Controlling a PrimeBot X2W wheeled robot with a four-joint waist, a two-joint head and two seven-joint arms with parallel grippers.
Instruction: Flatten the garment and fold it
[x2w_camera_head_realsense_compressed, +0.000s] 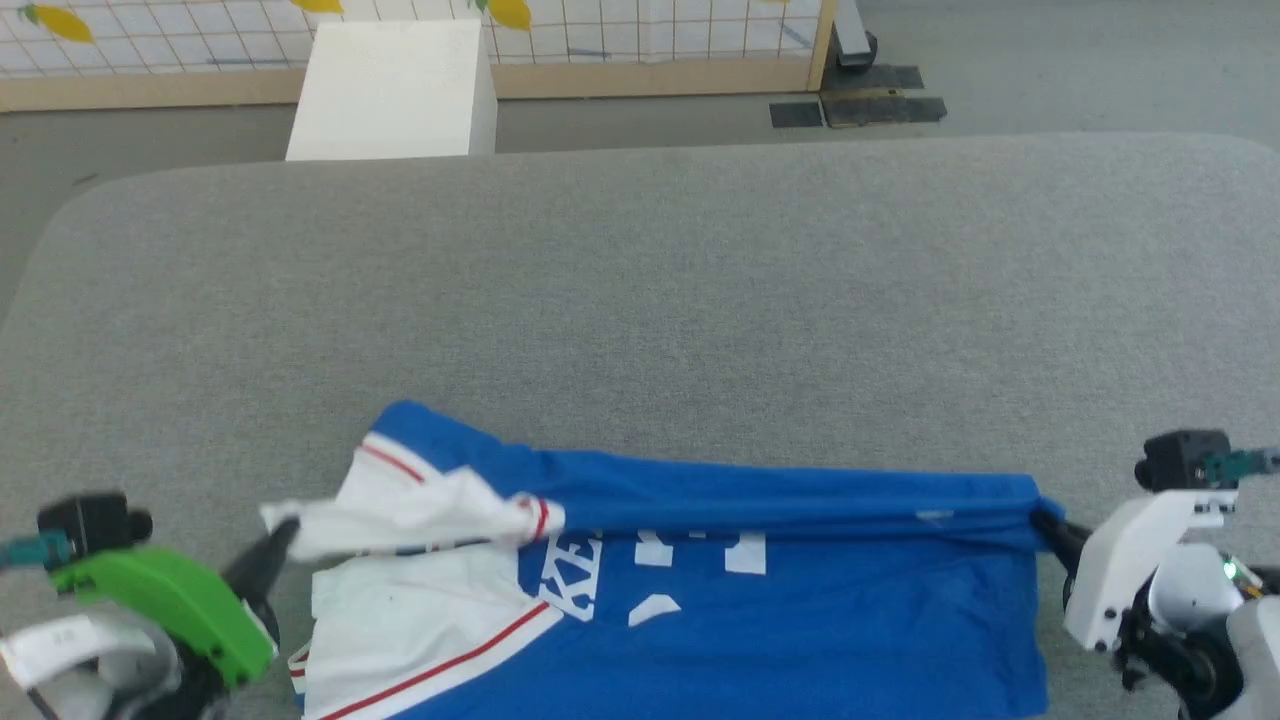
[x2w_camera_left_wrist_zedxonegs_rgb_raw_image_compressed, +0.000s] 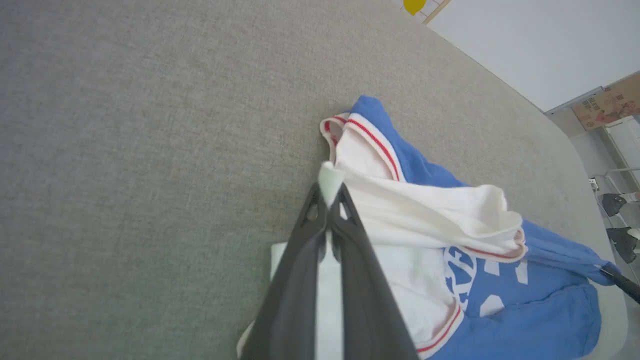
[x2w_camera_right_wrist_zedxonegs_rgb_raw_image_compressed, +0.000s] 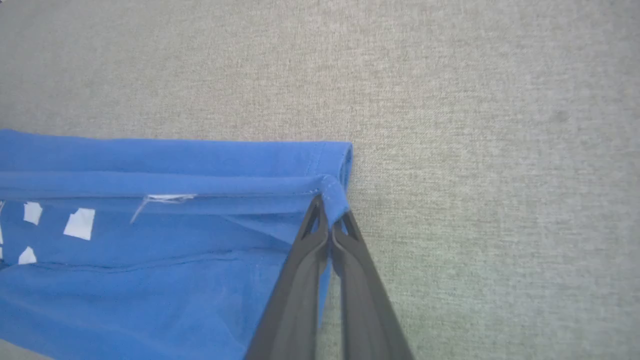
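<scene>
Mostly grey fabric surface (x2w_camera_head_realsense_compressed: 640, 280) under garment (x2w_camera_head_realsense_compressed: 800, 620)

free: grey bench (x2w_camera_head_realsense_compressed: 640, 280) open beyond the shirt (x2w_camera_head_realsense_compressed: 800, 620), side to side | blocked: shirt spans near edge | off bench: white box (x2w_camera_head_realsense_compressed: 395, 90) past the far-left edge

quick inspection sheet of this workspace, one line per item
surface: table, grey cloth cover, rounded corners
job's things: garment, blue jersey at the near edge, top part folded over, white sleeve bunched
clutter: nothing seen
grippers: left gripper shut on the white sleeve's tip; right gripper shut on a blue corner
cables: nothing seen
surroundings: white box, gridded panel, dark mats on the floor beyond
</scene>
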